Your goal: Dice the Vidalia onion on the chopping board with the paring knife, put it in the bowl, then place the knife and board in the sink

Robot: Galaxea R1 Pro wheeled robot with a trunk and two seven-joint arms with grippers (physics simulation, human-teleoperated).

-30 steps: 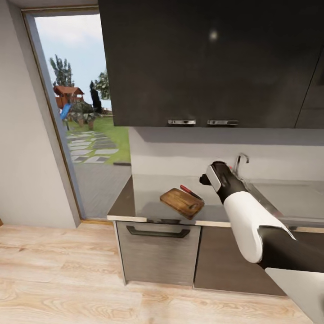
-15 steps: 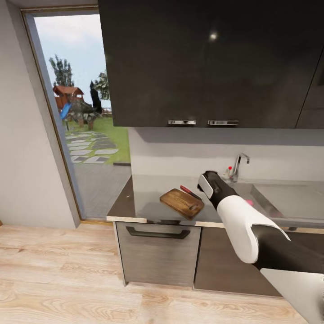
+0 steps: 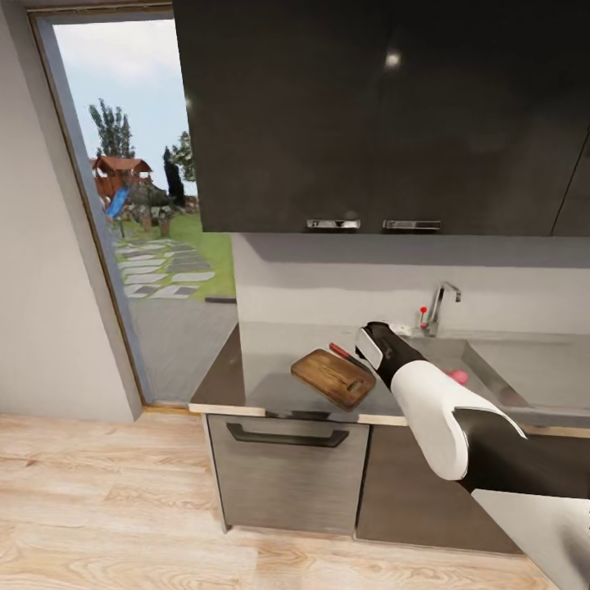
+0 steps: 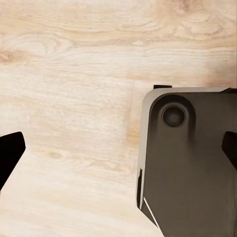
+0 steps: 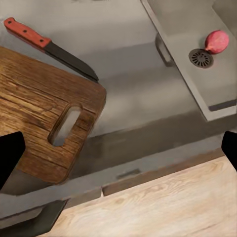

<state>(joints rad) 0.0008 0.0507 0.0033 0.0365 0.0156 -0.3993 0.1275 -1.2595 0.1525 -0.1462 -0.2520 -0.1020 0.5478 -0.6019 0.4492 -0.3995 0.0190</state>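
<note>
The brown chopping board lies near the countertop's front edge, with the paring knife just behind it. My right arm reaches over the counter, its wrist beside the board's right end. In the right wrist view the board, the red-handled knife and the pink-red onion beside the sink's drain all show. My right gripper is open and empty, above the counter's front edge. The onion rests in the sink. My left gripper hangs open over the floor. The bowl is out of view.
Dark upper cabinets hang over the counter. The chrome tap stands behind the sink. A drawer front with a bar handle sits under the board. A tall glass door is at the left, with light wood floor in front. My own dark base is below the left gripper.
My right wrist has drawn left and lower, toward the board's right end, uncovering the tap and the onion in the sink. The head camera has shifted slightly.
</note>
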